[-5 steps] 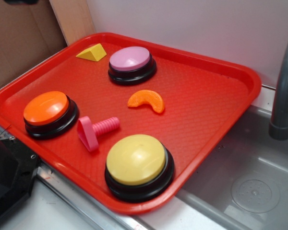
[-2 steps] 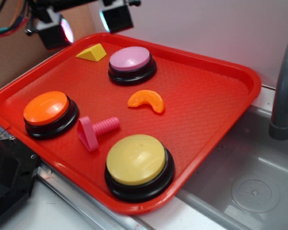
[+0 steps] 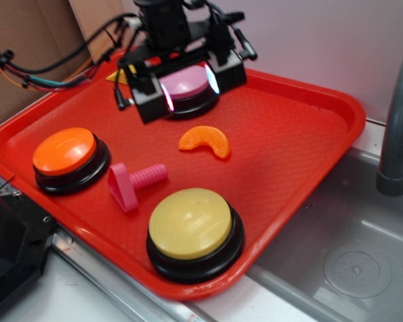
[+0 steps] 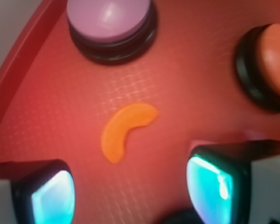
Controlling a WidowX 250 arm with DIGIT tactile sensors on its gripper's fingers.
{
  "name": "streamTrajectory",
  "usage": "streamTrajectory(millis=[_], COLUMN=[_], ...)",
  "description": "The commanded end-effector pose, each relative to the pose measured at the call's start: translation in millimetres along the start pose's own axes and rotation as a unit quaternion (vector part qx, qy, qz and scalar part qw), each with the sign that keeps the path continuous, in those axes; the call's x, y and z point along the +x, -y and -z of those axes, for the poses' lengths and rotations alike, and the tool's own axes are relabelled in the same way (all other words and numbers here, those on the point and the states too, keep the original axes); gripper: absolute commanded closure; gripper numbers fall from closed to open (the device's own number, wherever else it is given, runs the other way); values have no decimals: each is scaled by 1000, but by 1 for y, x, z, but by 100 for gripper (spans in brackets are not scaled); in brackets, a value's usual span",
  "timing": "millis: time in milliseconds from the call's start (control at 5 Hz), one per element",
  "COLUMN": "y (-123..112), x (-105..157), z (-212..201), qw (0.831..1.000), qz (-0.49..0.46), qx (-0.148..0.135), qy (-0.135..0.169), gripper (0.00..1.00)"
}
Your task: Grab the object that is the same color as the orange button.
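The object, a small orange crescent (image 3: 205,141), lies on the red tray (image 3: 302,154) near its middle, and in the wrist view the crescent (image 4: 126,130) sits just ahead of the jaws. The orange button (image 3: 65,151) stands at the tray's left, and the orange button (image 4: 273,60) is cut off by the wrist view's right edge. My gripper (image 3: 187,90) hangs open roughly above the crescent and apart from it. In the wrist view the gripper (image 4: 135,191) holds nothing, with its pads (image 4: 217,184) spread wide.
A yellow button (image 3: 191,225) stands at the tray's front and a pink screw-like peg (image 3: 134,182) lies beside the orange button. A yellow wedge (image 3: 113,76) peeks out behind the gripper. A grey sink (image 3: 349,261) and faucet (image 3: 396,134) are to the right.
The gripper came in from the top left and moved right and down, now roughly over the crescent. The tray's things have not moved.
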State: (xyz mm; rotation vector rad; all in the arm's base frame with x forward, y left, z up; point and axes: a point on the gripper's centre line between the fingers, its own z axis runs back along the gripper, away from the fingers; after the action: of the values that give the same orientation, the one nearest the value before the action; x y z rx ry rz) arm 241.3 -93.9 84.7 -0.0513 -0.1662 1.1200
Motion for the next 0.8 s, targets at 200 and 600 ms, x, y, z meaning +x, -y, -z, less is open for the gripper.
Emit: streamTrajectory(millis=[200, 600], y=[21, 21], x=[9, 12], z=[49, 63], qw=[999, 999], qz=[-6, -14], qx=[32, 36], qy=[19, 20], gripper=[0, 0])
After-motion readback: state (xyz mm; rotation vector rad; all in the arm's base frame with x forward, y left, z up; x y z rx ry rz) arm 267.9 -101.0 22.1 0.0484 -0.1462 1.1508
